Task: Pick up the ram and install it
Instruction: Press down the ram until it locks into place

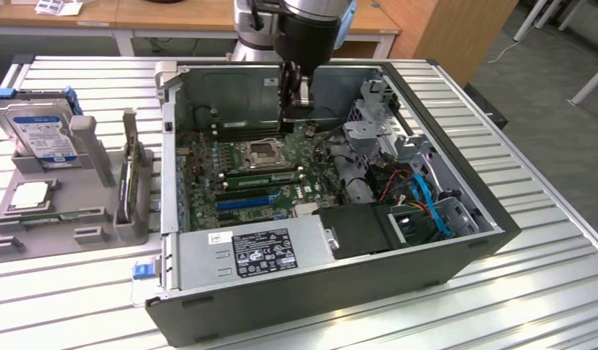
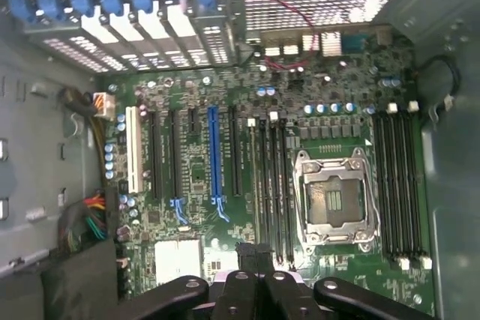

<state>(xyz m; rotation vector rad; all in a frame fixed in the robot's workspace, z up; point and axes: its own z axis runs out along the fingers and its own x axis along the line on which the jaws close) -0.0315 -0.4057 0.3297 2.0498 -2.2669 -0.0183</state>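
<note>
An open computer case (image 1: 309, 299) is set on a slatted metal table (image 1: 542, 292). Inside it a green motherboard (image 1: 206, 171) (image 2: 195, 177) is mounted, with an uncovered CPU socket (image 1: 260, 152) (image 2: 334, 200), a grey power supply (image 1: 250, 251) and a bundle of blue cables (image 1: 430, 200). To the exterior view's left, a hard drive (image 1: 41, 135) is held upright in a grey fixture (image 1: 92, 146).

A blue-and-white label is seen on the drive and a white-and-black sticker on the power supply; no writing on either can be read.

The ram (image 1: 265, 176) is seen as a long, thin green stick with dark chips, seated on edge in a slot just beside the socket. The gripper (image 1: 297, 109) (image 2: 255, 256) is held above the board on the socket's other side, apart from the ram, its fingers pressed together with nothing seen between them.
</note>
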